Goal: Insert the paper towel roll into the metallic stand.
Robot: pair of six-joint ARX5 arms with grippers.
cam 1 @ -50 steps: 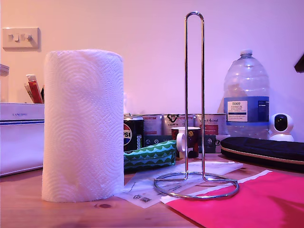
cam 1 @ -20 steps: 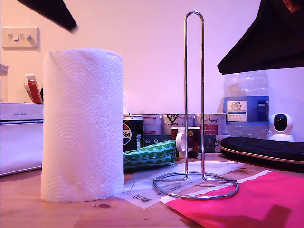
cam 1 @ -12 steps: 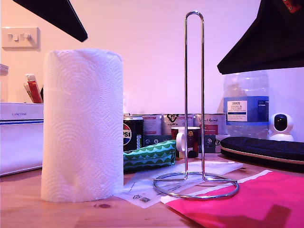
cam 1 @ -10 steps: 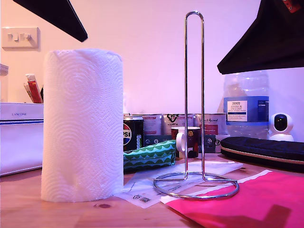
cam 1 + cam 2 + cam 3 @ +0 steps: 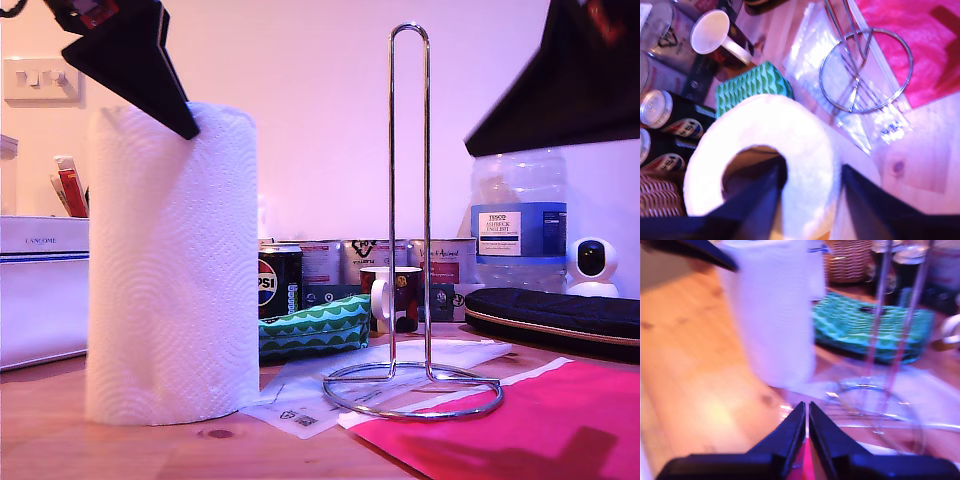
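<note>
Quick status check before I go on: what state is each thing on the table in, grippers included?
paper towel roll: upright on the table, not on the stand.
metallic stand: upright, bare.
my first gripper: open, one finger in the roll's core, one outside the wall.
my second gripper: shut, holding nothing, above the table near the stand.
mug: upright.
water bottle: upright, capped.

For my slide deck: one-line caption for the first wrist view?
My first end effector straddles the paper towel roll wall, one finger inside its core, beside the metallic stand.

A home: a wall light switch [image 5: 42, 79], soda cans [image 5: 279, 283], a mug [image 5: 391, 297] and a cluttered wooden table [image 5: 60, 440].
</note>
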